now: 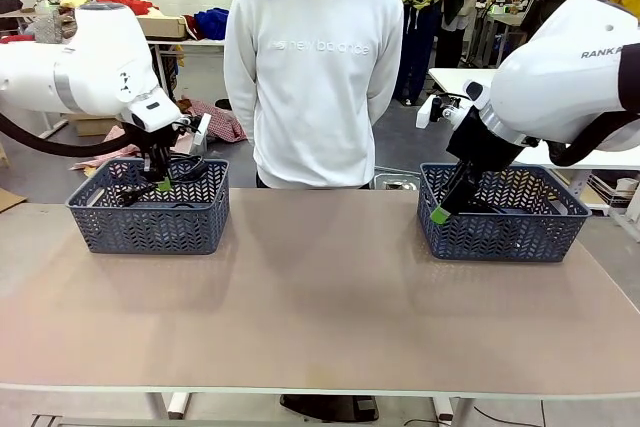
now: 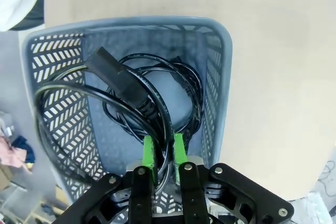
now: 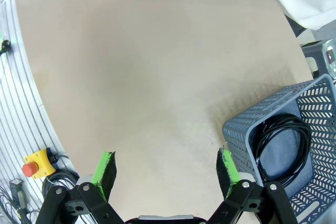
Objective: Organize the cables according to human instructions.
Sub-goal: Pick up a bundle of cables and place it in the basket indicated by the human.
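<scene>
Left pincer (image 2: 163, 153) hangs over the left basket (image 2: 223, 93), jaws narrow around a strand of the cable (image 2: 131, 90), whose coil lies directly below. Right pincer (image 3: 165, 174) gapes wide, empty, beside the right basket (image 3: 239, 135) holding another cable (image 3: 281, 148). I judge left nearer.

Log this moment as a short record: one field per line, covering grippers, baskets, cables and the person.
left gripper: over the left basket, pads narrowly apart around a strand of cable
right gripper: open, empty, beside the right basket
left basket contents: coiled black cables with a plug end
right basket contents: one coiled cable
table: bare between baskets
person: standing at far side
</scene>
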Tool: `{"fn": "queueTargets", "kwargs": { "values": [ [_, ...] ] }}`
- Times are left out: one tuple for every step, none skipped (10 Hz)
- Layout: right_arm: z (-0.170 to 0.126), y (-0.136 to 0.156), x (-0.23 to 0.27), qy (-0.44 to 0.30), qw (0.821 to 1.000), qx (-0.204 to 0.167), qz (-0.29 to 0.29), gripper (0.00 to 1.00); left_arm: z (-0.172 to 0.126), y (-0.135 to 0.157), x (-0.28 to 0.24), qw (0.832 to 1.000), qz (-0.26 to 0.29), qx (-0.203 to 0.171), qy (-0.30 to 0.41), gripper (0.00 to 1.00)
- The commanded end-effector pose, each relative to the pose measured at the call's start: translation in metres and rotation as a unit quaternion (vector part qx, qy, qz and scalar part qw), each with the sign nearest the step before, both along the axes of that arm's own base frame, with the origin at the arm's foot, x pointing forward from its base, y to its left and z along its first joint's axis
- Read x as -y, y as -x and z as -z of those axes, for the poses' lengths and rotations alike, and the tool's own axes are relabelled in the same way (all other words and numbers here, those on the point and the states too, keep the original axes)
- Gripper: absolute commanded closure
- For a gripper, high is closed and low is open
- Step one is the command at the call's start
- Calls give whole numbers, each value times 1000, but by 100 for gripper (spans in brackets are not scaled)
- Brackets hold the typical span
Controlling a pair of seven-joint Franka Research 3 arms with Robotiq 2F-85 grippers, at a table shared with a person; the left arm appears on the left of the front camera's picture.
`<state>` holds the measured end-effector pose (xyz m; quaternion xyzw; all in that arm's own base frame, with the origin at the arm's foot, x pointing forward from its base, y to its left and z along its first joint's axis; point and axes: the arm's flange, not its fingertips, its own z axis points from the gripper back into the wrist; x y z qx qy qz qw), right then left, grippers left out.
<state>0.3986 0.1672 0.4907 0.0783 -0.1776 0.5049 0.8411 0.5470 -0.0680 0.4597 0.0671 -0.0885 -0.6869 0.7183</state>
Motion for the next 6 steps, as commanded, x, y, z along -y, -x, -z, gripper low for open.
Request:
{"fn": "queueTargets", "kwargs": {
  "values": [
    [0,0,0,2,1000,1,1,0,3,2,-7,1000,7,5,10,65],
    [0,0,0,2,1000,1,1,0,2,2,-7,1000,2,4,12,48],
    [0,0,0,2,1000,1,1,0,-1,1,-7,1000,1,0,19,46],
    [0,0,0,2,1000,1,1,0,-3,0,-7,1000,-1,-2,22,28],
    [0,0,0,2,1000,1,1,0,-5,-1,-6,1000,-2,-10,25,26],
    [0,0,0,2,1000,1,1,0,-6,-2,-6,1000,-4,-14,28,9]
  ]
}}
